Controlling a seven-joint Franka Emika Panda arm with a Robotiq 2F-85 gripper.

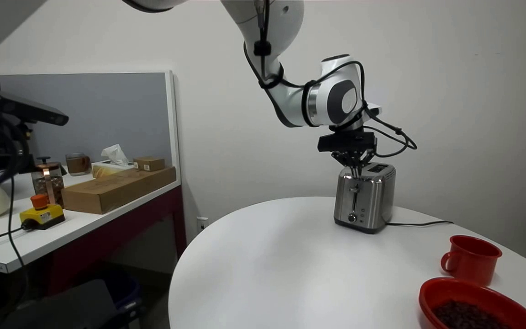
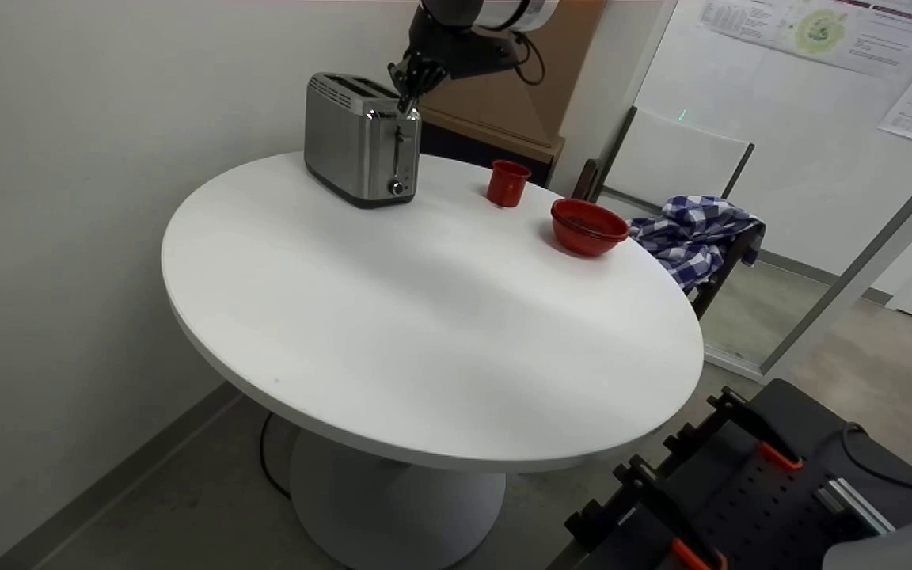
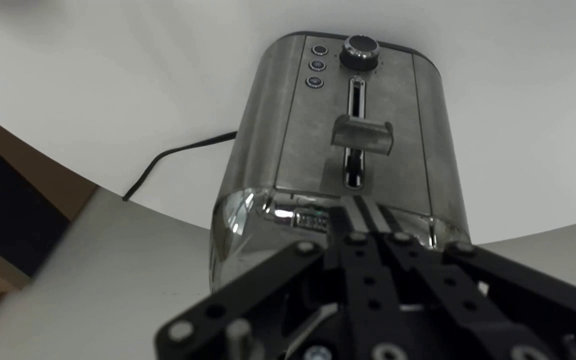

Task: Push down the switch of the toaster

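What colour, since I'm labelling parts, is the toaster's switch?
The switch is silvery grey; the wrist view shows it best.

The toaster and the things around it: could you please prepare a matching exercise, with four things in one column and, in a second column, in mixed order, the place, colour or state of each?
1. gripper
2. switch
3. cup
4. cord

A. red, standing on the table
B. black, leading away from the toaster
C. shut, higher than the switch
D. on the toaster's narrow end, not yet pushed down

Right pairs: 1-C, 2-D, 3-A, 4-B
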